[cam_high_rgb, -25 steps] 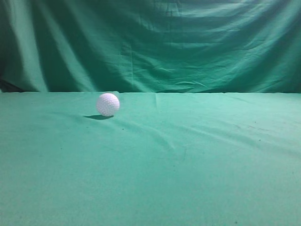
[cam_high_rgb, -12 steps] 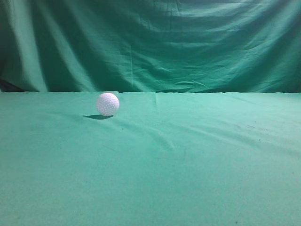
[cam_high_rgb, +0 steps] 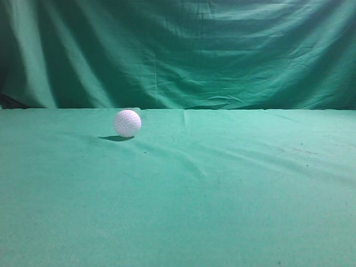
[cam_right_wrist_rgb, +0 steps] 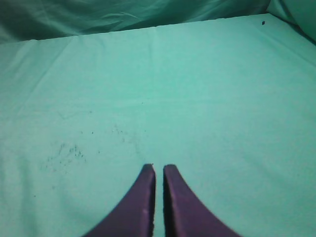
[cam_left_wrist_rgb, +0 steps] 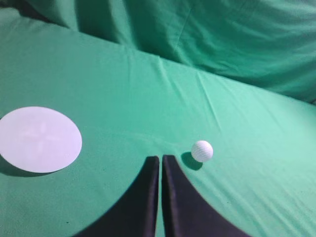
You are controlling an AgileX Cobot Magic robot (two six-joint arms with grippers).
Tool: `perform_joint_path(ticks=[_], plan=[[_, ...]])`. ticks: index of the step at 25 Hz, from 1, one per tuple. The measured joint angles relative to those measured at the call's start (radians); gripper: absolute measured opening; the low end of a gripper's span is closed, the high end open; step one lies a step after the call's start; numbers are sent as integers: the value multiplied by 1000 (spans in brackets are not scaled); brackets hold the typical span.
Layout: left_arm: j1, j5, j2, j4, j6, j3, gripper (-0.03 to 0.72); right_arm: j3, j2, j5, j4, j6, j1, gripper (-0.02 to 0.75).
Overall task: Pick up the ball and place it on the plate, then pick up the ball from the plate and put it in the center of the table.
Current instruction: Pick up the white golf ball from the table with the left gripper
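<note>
1. Left of centre in the exterior view, the ball (cam_high_rgb: 127, 123) sits on the table (cam_high_rgb: 222, 194) near its far edge, with a small dark shadow on the cloth to its lower left.
2. Compared with the frame a second ago and the one half a second ago, the ball lies in practically the same spot; any shift is too slight to be sure of.
3. Neither arm shows in the exterior view now, and none showed in the two earlier frames.
4. At the bottom middle of the left wrist view, the left gripper (cam_left_wrist_rgb: 160, 159) has its two dark fingers drawn almost together, only a thin slit between them, and nothing is held.
5. To the right of those fingertips the ball (cam_left_wrist_rgb: 202, 150) rests on the table (cam_left_wrist_rgb: 123, 98), near the tips but not touching them.
6. At the left edge of that view a round white plate (cam_left_wrist_rgb: 39, 139) lies flat on the cloth, well apart from the ball.
7. At the bottom middle of the right wrist view, the right gripper (cam_right_wrist_rgb: 158, 167) is likewise nearly closed and holds nothing; only wrinkled cloth with faint dark specks lies ahead.
8. Behind the table hangs a folded green backdrop (cam_high_rgb: 194, 50).
</note>
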State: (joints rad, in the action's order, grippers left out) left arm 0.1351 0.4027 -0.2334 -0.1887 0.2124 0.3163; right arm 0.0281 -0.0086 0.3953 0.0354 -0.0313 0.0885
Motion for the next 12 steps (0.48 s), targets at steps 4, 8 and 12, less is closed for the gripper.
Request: perform_joint_path(ticks=[4, 8, 12], plan=[[0, -2, -48, 2, 0, 4, 0, 0, 0, 0, 0, 0, 0, 46], [0, 2, -82, -46, -57, 27, 0, 0, 0, 0, 0, 0, 0, 46], [0, 168, -192, -166, -421, 128, 0, 0, 0, 0, 0, 0, 0, 46]])
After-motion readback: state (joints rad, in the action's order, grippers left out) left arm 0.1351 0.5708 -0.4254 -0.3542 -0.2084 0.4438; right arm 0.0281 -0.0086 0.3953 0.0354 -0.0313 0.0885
